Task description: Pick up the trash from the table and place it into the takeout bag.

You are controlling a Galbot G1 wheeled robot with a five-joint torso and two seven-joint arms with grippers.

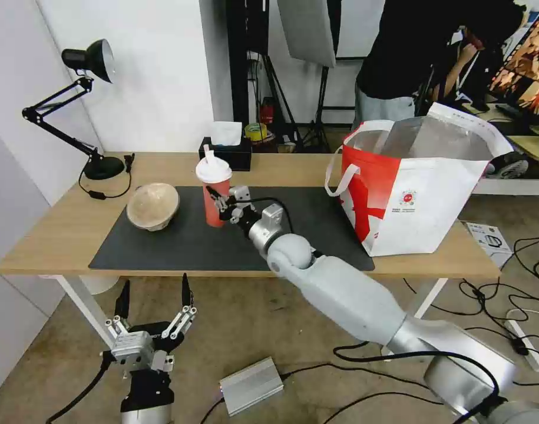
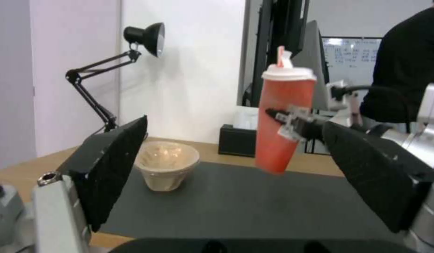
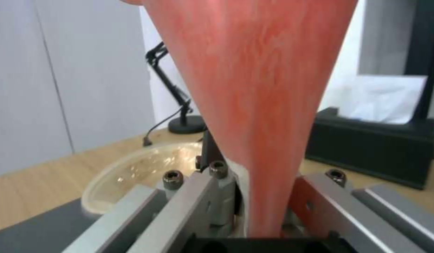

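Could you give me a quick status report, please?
Right gripper shut on red cup, tilted above the mat. Left gripper open, held above table height. Takeout bag open, path clear.

Red cup tilted above mat, tan bowl beside, bag open

A recording studio or robotics lab: a softbox on light stands at twelve o'clock, monitors at two o'clock, cables strewn over bare concrete floor around the bench.
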